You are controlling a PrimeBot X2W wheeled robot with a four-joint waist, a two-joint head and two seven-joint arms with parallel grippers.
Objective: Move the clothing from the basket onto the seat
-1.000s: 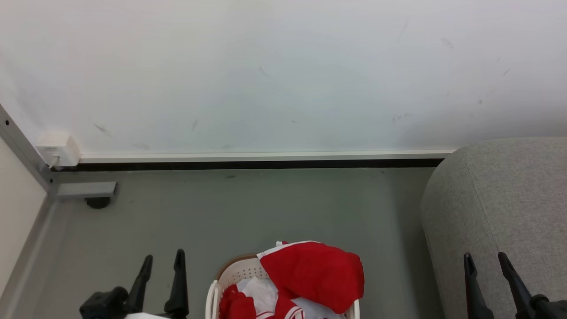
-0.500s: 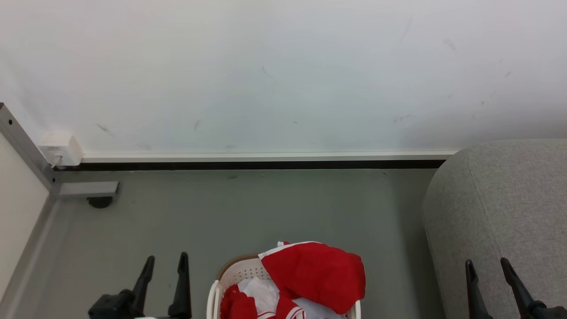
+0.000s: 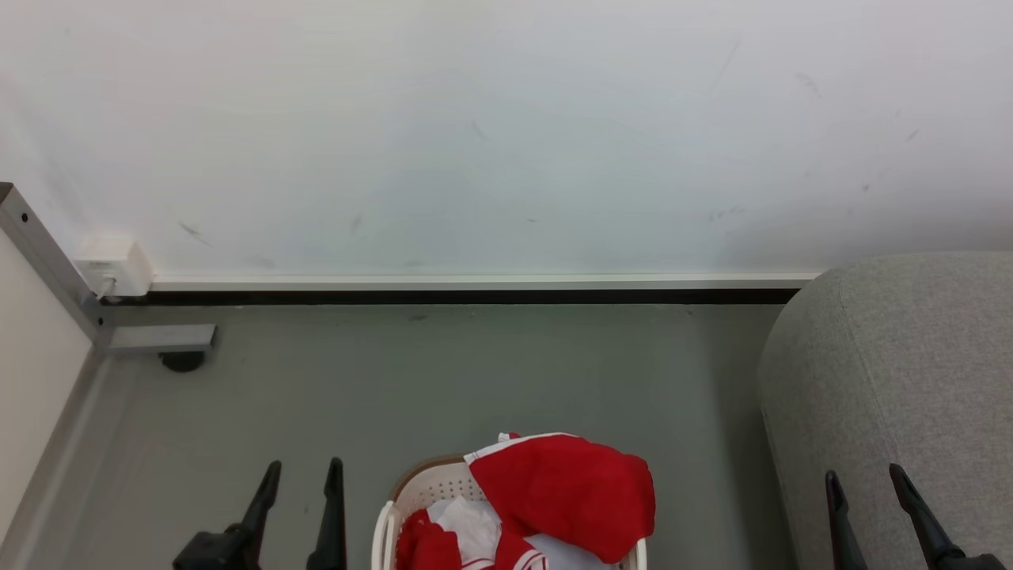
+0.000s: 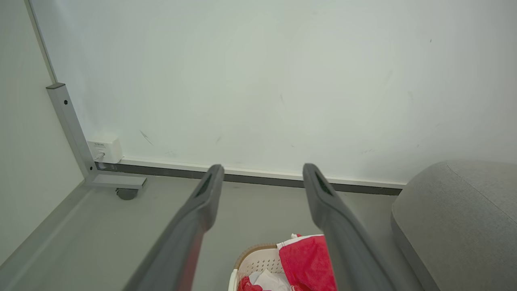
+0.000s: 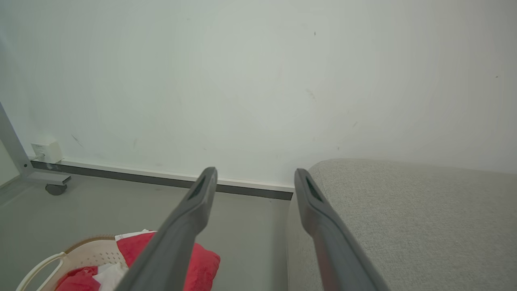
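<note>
Fingers of the left tool [image 3: 305, 467], two long dark prongs, stand spread wide with nothing between them, just left of the small oval cream-white plastic basket [image 3: 427, 487] with perforated sides and a brown woven-look rim, and clear of it. The right tool [image 3: 862, 473], a matching dark pair, is equally wide and empty, well to the right of the basket, before the fabric of the large grey upholstered seat [image 3: 910, 372] with rounded edges. The clothing [image 3: 562, 491], soft red sports garments with white stripe trim, lies in the basket: one big red piece is heaped over the basket's right rim, and smaller red folds sit low at its left side, with a pale white pad [image 3: 471, 526] showing between them. The seat stands right of the basket, a strip of grey-green floor [image 3: 443, 372] between the two. Beyond the basket the floor meets a white skirting strip [image 3: 475, 280] over a dark gap, under a pale scuffed wall [image 3: 506, 134]. Far left of the basket, at the wall's foot, a grey metal post [image 3: 47, 269] rests on a black caster [image 3: 182, 362], a small white box [image 3: 107, 265] beside it.
</note>
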